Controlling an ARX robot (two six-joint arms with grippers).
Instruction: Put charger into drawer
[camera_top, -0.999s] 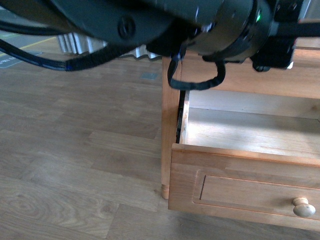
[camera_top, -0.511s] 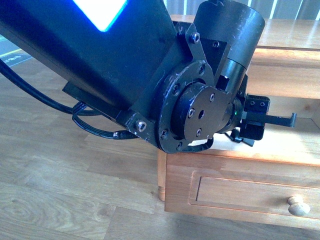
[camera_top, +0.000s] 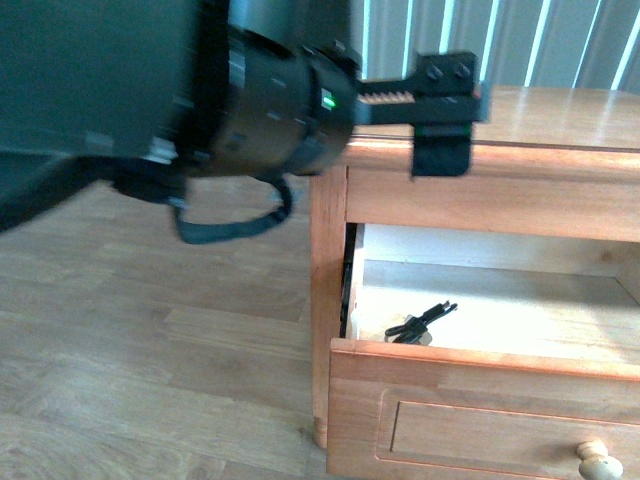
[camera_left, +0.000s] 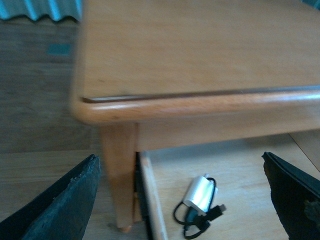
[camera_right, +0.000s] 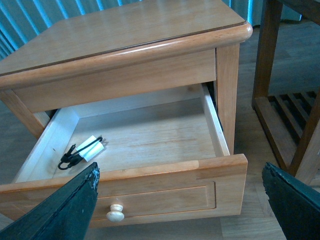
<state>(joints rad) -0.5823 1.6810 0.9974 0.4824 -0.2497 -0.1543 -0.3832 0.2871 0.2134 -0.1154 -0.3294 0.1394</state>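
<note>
Wood-plank floor (camera_top: 120, 330) surrounds a honey-brown bench (camera_right: 125, 30) whose drawer (camera_right: 150, 172) stands pulled out. Inside, the charger (camera_left: 199, 194) lies near the drawer's left wall, its black cable bunched against it. Left fingers (camera_left: 65, 200) are spread wide and empty above the bench's edge. Right fingers (camera_right: 65, 210) are also wide apart, holding nothing.
</note>
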